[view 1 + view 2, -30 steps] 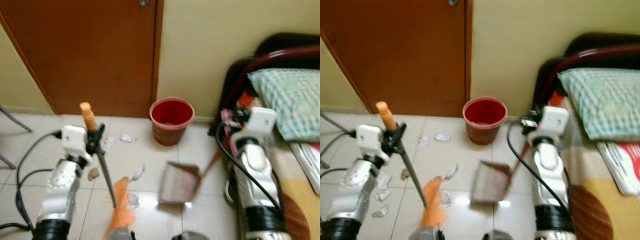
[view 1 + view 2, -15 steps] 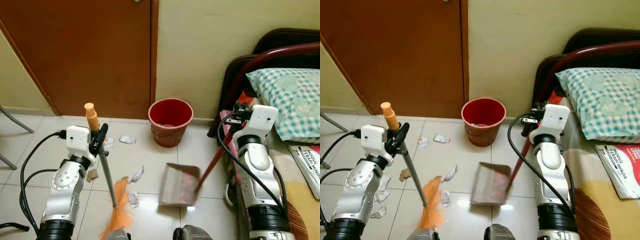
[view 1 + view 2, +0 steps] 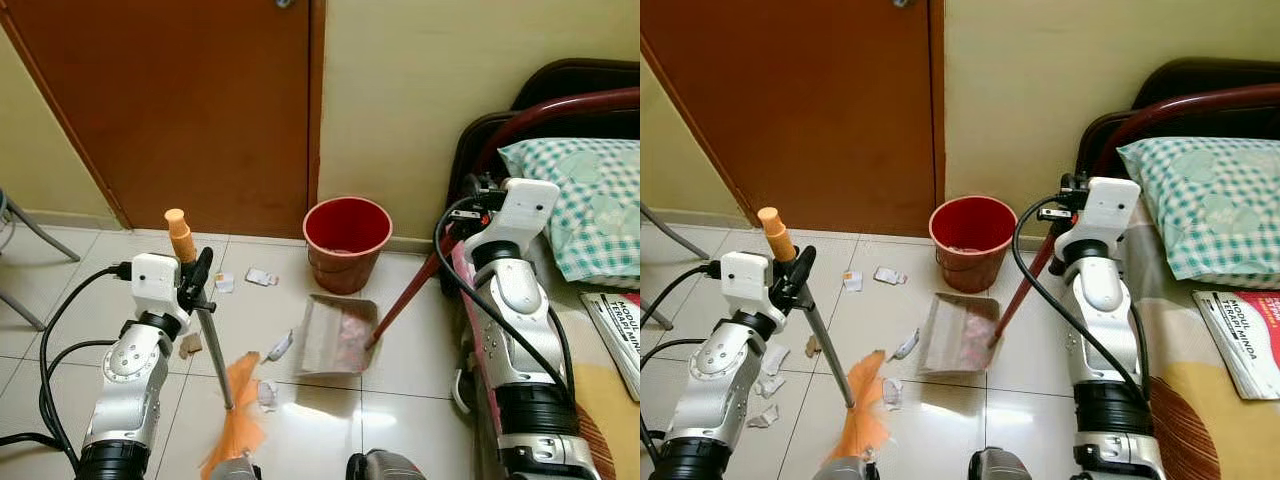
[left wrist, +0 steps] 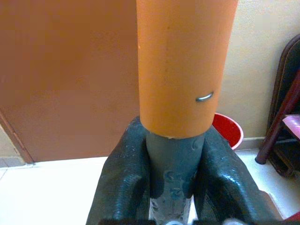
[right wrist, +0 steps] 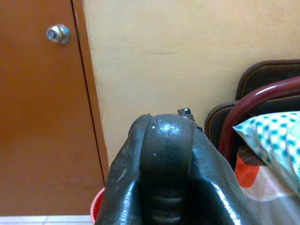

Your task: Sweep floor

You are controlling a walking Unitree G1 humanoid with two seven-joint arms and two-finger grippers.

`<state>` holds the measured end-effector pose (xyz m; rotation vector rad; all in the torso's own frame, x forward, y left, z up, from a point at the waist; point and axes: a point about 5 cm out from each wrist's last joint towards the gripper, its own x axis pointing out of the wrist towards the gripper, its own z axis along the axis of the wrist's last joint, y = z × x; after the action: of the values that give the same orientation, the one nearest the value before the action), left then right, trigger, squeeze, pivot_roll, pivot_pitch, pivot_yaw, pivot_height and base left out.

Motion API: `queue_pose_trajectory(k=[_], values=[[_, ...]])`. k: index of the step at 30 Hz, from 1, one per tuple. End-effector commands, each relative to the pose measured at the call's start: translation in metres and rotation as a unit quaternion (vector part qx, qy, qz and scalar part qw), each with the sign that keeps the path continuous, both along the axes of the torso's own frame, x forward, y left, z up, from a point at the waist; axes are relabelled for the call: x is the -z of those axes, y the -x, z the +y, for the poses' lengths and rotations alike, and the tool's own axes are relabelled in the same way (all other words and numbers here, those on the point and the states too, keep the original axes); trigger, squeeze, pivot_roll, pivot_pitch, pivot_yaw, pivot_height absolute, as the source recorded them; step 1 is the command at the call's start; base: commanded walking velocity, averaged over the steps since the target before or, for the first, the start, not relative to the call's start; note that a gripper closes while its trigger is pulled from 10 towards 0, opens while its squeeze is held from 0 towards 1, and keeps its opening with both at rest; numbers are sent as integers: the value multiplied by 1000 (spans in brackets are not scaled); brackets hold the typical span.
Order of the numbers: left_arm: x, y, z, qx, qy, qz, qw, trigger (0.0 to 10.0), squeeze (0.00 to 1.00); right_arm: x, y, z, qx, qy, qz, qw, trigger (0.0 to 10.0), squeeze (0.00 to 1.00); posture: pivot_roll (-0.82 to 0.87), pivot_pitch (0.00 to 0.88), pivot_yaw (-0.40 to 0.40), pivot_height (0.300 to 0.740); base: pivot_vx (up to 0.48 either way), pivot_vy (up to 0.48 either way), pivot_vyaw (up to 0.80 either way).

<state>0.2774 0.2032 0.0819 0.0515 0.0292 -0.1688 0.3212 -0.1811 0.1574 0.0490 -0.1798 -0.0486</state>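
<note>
On the tiled floor point(image 3: 400, 370) before a brown door point(image 3: 200, 100), the left gripper point(image 3: 196, 282) is clamped on the broom point(image 3: 215, 350), its orange bristles down among paper scraps point(image 3: 890, 275). The right gripper point(image 3: 1072, 205) is clamped on the long red handle of the dustpan point(image 3: 335, 335), which hovers just before the red bin point(image 3: 346, 240). A careless tilt could spill the pan's load beside the bin, and the bed point(image 3: 1230, 330) crowds the right arm.

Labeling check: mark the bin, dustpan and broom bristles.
bin point(image 3: 346, 226), left eye view, inner red wall under the rim.
dustpan point(image 3: 322, 340), left eye view, flat tray left of the debris.
broom bristles point(image 3: 238, 410), left eye view, middle of the orange bristles.
</note>
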Motion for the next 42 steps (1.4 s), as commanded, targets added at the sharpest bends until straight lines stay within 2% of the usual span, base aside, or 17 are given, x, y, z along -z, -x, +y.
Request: queue_pose_trajectory(k=[1, 4, 5, 7, 8, 9, 12, 13, 14, 23, 27, 29, 32, 42], values=[[-3, 2, -4, 12, 7, -1, 1000, 10000, 0, 7, 0, 1, 4, 21, 18, 1000, 10000, 0, 12, 96, -33, 740, 0, 0, 0], [-4, 3, -9, 25, 13, 1, 1000, 10000, 0, 16, 0, 3, 6, 33, 33, 999, 10000, 0, 17, 114, -33, 740, 0, 0, 0], [-7, 6, -18, 52, 22, 5, 998, 10000, 0, 30, -3, 11, 10, 41, 54, 998, 10000, 0, 36, 134, -32, 740, 0, 0, 0], [-11, 9, -27, 80, 31, 7, 996, 10000, 0, 40, -6, 19, 15, 46, 71, 996, 10000, 0, 43, 138, -31, 740, 0, 0, 0], [-12, 10, -30, 89, 34, 7, 995, 10000, 0, 42, -6, 22, 17, 46, 75, 996, 10000, 0, 49, 142, -32, 740, 0, 0, 0], [-17, 11, -38, 115, 45, 8, 992, 10000, 0, 45, -9, 31, 14, 48, 81, 995, 10000, 0, 60, 144, -31, 740, 0, 0, 0], [-21, 12, -45, 134, 60, 10, 989, 10000, 0, 47, -11, 38, 10, 48, 84, 995, 10000, 0, 70, 146, -31, 740, 0, 0, 0], [-28, 13, -54, 154, 98, 10, 983, 10000, 0, 49, -13, 45, 4, 50, 85, 995, 10000, 0, 74, 150, -31, 740, 0, 0, 0], [-32, 14, -59, 166, 117, 11, 979, 10000, 0, 49, -13, 48, 2, 52, 86, 995, 10000, 0, 74, 151, -31, 740, 0, 0, 0], [-51, 26, -87, 239, 175, 21, 955, 10000, 0, 56, -15, 53, 8, 60, 86, 995, 10000, 0, 67, 164, -20, 740, 0, 0, 0], [-60, 21, -83, 225, 203, 11, 953, 10000, 0, 56, -16, 54, 6, 59, 85, 995, 10000, 0, 66, 164, -18, 740, 0, 0, 0], [-70, 12, -75, 202, 231, -3, 952, 10000, 0, 57, -17, 54, 3, 57, 86, 995, 10000, 0, 68, 164, -20, 740, 0, 0, 0], [-77, 6, -69, 188, 247, -13, 951, 10000, 0, 57, -17, 55, 0, 57, 86, 995, 10000, 0, 70, 163, -21, 740, 0, 0, 0], [-82, 4, -75, 196, 248, -11, 949, 10000, 0, 60, -19, 58, -8, 60, 90, 994, 10000, 0, 70, 157, -22, 740, 0, 0, 0]])
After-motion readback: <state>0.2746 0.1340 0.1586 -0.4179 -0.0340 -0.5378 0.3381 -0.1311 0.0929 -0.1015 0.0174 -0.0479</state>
